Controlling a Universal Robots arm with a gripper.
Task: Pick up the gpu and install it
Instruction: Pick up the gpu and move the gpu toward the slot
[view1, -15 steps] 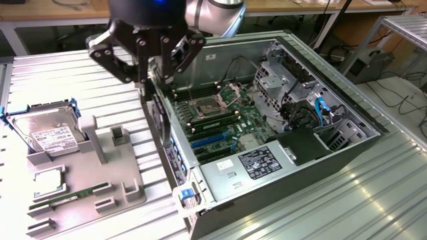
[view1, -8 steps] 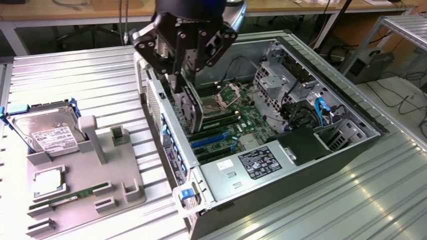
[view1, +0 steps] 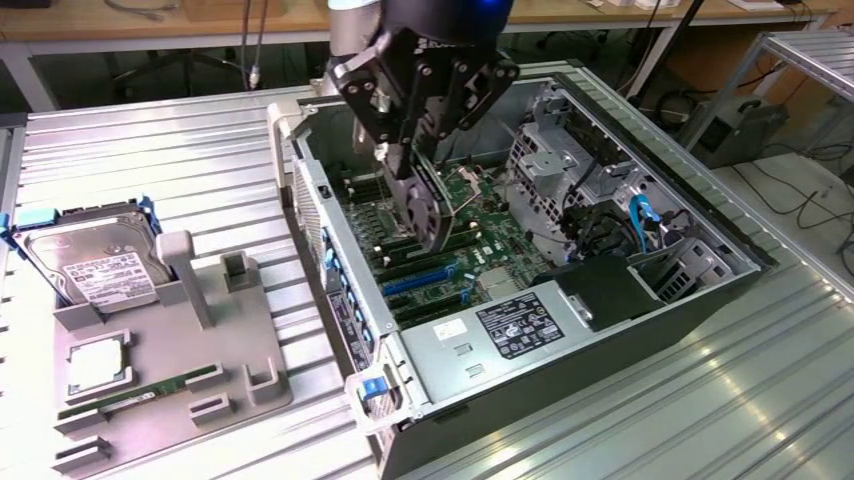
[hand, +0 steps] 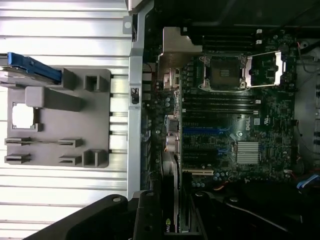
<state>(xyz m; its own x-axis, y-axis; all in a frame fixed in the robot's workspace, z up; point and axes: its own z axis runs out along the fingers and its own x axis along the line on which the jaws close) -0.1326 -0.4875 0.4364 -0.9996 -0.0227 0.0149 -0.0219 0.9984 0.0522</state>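
Though gpu (view1: 427, 210) top edge hidden inside gripper (view1: 407, 150), grip reads clamped on card; arm (view1: 434, 20) reaches straight down into open computer case (view1: 534, 400), card edge-on over motherboard (hand: 225, 125), seating unclear.

One gpu (view1: 424, 212), one computer case (view1: 601, 385), one hard drive (view1: 102, 268), one memory stick (view1: 147, 386), one grey tray (view1: 220, 345).
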